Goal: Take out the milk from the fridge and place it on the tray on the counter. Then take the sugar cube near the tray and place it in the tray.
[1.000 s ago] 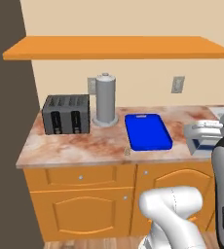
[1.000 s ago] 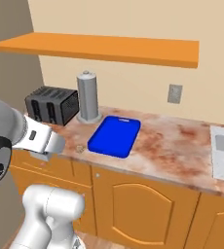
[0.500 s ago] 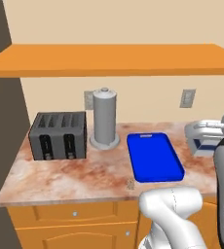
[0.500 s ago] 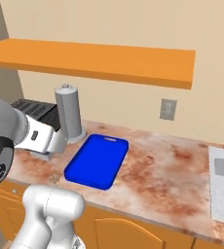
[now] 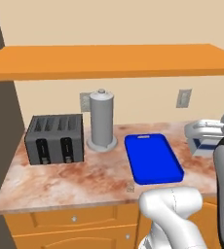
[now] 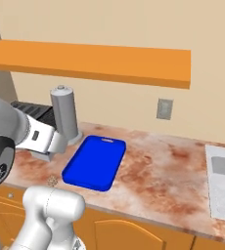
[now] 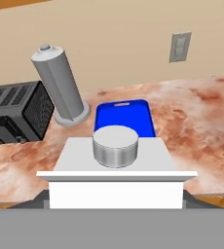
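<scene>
- The counter (image 5: 60,180), a reddish-brown and cream marbled top, is seen running left to right below a beige wall, with orange cabinets (image 5: 60,221) beneath it.
- An orange wall shelf (image 5: 109,58) is mounted above the counter and spans most of its width.
- A pale grey sink (image 6: 224,185) is set into the counter at the far right.
- A dark grey toaster (image 5: 55,138) is placed at the left end of the counter, close to the wall.
- The tray (image 5: 153,158), bright blue with a low rim, is laid flat on the counter to the right of the toaster, its long side running near to far. Nothing is seen lying in it.
- A tall grey cylinder (image 5: 102,119) on a round base is stood upright between the toaster and the tray, just by the far left corner of the tray.
- The gripper (image 7: 115,198) is closed around the milk, with a dark fingertip seen on either side of the carton.
- The milk (image 7: 116,187), a white carton with a round grey cap, is held upright in the air on the near side of the tray and is not set down on it.
- A light wall outlet (image 5: 183,98) is fixed to the wall beyond the tray.
- The sugar cube (image 5: 130,187) is found on the counter just beside the near left corner of the tray, outside its rim.
</scene>
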Available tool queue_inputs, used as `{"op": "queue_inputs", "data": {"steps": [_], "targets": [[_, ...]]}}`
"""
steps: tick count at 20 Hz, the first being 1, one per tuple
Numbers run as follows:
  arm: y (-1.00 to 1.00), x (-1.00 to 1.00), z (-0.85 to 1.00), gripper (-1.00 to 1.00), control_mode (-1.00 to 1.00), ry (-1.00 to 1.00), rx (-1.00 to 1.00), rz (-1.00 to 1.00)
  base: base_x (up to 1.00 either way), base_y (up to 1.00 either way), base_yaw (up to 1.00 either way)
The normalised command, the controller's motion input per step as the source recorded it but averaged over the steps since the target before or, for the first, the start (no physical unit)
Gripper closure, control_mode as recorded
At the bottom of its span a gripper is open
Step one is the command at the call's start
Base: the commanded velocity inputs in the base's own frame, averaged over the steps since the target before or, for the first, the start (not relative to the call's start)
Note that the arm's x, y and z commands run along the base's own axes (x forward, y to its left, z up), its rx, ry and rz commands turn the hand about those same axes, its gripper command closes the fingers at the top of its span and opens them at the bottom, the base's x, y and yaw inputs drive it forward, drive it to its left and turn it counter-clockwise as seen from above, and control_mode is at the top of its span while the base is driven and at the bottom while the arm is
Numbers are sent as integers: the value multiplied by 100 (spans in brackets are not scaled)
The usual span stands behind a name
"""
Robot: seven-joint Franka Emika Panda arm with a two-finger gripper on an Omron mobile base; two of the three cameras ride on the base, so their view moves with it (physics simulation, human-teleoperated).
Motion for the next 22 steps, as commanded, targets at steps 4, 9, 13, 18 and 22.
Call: {"op": "queue_inputs", "data": {"steps": [4,9,13,18,22], "targets": [[0,0,0,100,100,0,0,0,31,0,-24],[0,0,0,100,100,0,0,0,17,0,-13],[0,0,0,100,100,0,0,0,27,0,-6],[0,45,-44,100,-100,0,-1,0,0,0,0],[0,67,-72,100,-100,0,-7,0,0,0,0]]}}
